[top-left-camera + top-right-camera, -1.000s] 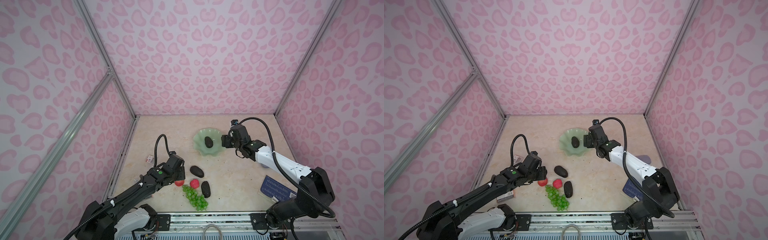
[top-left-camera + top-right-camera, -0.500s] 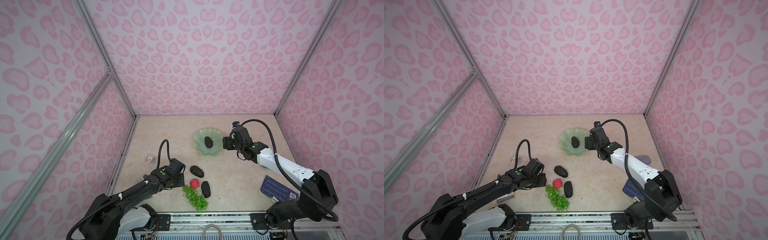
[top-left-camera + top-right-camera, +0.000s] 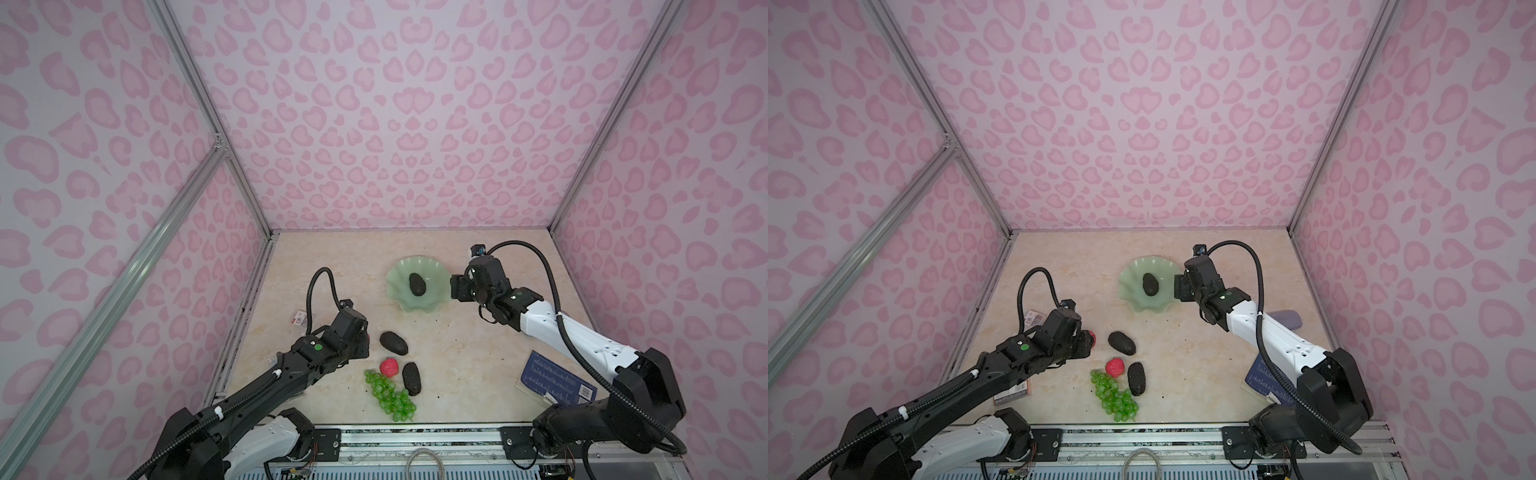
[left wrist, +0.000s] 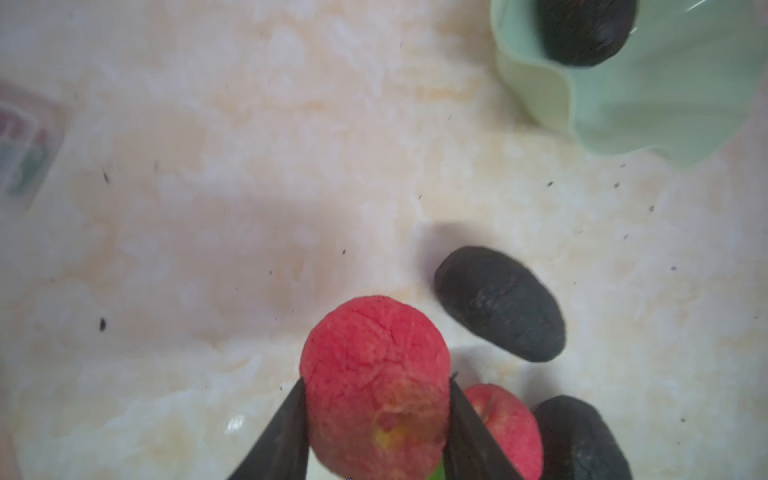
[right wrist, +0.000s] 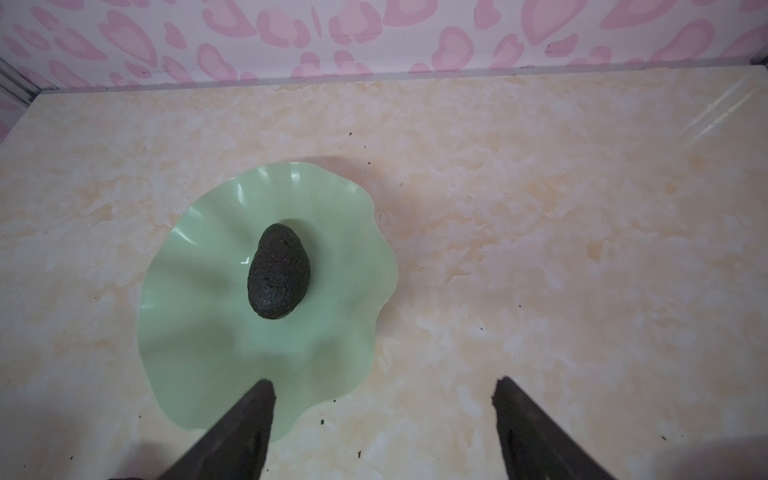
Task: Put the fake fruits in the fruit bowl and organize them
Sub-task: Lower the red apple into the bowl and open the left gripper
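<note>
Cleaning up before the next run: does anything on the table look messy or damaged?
Yes. Dark specks litter the table around the fruit bowl, like crumbs. The avocado in the bowl seems to have surface cracks. A small printed packet lies loose near the left wall.

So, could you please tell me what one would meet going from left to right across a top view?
Small packet → left end effector → fruit bowl → right end effector → blue booklet.

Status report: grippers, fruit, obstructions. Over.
Left gripper shut on red fruit. Right gripper open at bowl rim, may crowd the drop. One avocado in bowl; two avocados, other red fruit, grapes on table.
</note>
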You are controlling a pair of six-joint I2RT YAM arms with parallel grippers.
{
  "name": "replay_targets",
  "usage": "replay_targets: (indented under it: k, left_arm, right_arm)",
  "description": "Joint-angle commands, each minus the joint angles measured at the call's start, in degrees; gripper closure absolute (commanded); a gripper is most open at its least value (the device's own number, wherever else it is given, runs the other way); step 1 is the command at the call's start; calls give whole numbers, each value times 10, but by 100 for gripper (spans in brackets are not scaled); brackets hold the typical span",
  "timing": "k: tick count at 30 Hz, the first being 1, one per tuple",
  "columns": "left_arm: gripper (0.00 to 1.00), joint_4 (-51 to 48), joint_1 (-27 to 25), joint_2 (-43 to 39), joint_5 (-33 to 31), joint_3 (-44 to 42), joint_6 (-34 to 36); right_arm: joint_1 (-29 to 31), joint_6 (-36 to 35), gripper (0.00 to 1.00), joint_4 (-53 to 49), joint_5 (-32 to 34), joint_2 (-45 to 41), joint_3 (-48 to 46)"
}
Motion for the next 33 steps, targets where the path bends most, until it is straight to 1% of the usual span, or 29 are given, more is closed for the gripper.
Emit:
replay_targets:
  k: [1,4,7,9,12,17,21,24,29,32,33]
  left_arm:
    - [58,116,-1,1,-35,26,71]
    - [58,208,-1,34,-32,44,113]
    - [58,270,-1,102,-8,77,152]
    - [58,287,-1,166,13,116,169]
    - [58,315,-1,243,29,163,185]
    - [58,333,-1,350,40,238,201]
    - [58,320,-1,421,24,291,198]
    - [58,325,-1,456,10,301,191]
    - [58,337,-1,477,-6,299,183]
    - [55,333,-1,480,-14,301,181]
    - [53,333,-1,480,-15,299,180]
  right_arm:
    - [-2,3,17,0,23,-15,-13]
    - [-8,4,17,4,25,-35,-29]
    - [-11,8,17,4,25,-58,-46]
    - [-13,8,17,2,31,-73,-57]
    - [-17,9,16,2,35,-99,-74]
    - [-19,3,13,20,35,-147,-110]
    - [-24,0,12,56,41,-189,-149]
    - [-32,0,11,51,38,-207,-154]
    - [-40,-2,11,45,33,-217,-157]
    - [-44,0,11,48,29,-218,-160]
    - [-45,1,11,49,28,-217,-160]
